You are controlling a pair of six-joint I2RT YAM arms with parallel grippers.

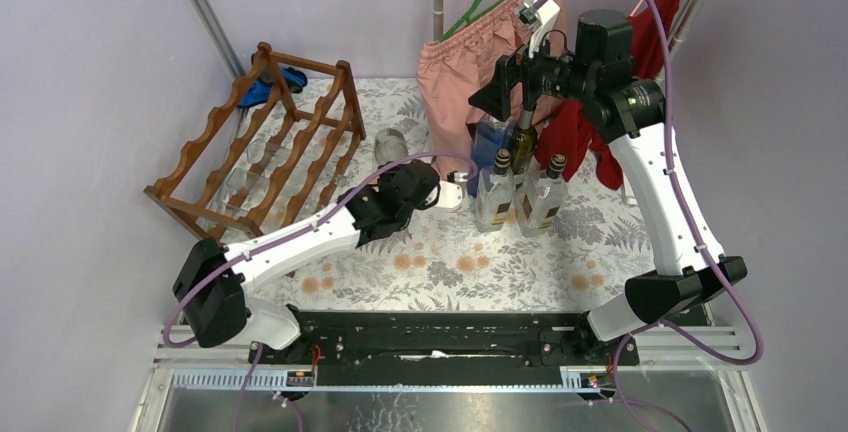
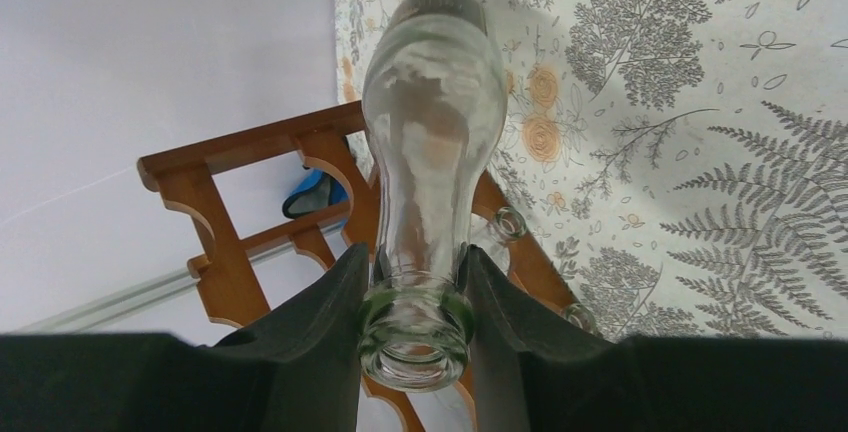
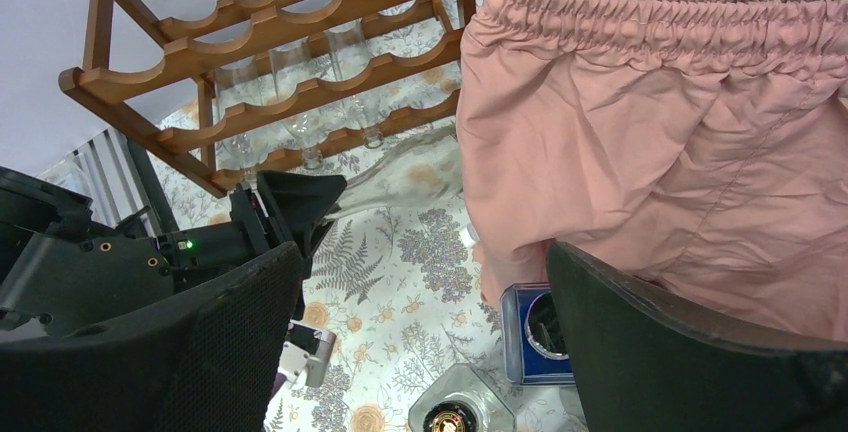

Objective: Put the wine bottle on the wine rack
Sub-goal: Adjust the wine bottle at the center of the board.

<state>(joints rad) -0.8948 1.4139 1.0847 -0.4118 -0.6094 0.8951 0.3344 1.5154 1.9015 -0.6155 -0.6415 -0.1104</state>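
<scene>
My left gripper (image 1: 418,184) (image 2: 415,297) is shut on the neck of a clear glass wine bottle (image 2: 430,142) (image 1: 392,146). The bottle's base points away from the wrist camera over the floral cloth, just right of the wine rack (image 1: 270,152) (image 2: 235,252). This reddish-brown scalloped wooden rack (image 3: 280,52) stands at the back left with clear bottles (image 3: 300,102) lying in it. The right wrist view also catches the held bottle (image 3: 400,172) beside the left arm. My right gripper (image 1: 497,95) (image 3: 420,352) hangs open high over the standing bottles, with nothing between its fingers.
Two square clear bottles (image 1: 495,192) (image 1: 545,197), a dark bottle (image 1: 523,142) and a blue bottle (image 1: 488,142) stand at the back centre. Pink shorts (image 1: 470,52) on a green hanger and a red cloth (image 1: 580,132) hang behind them. A blue object (image 1: 270,87) lies behind the rack.
</scene>
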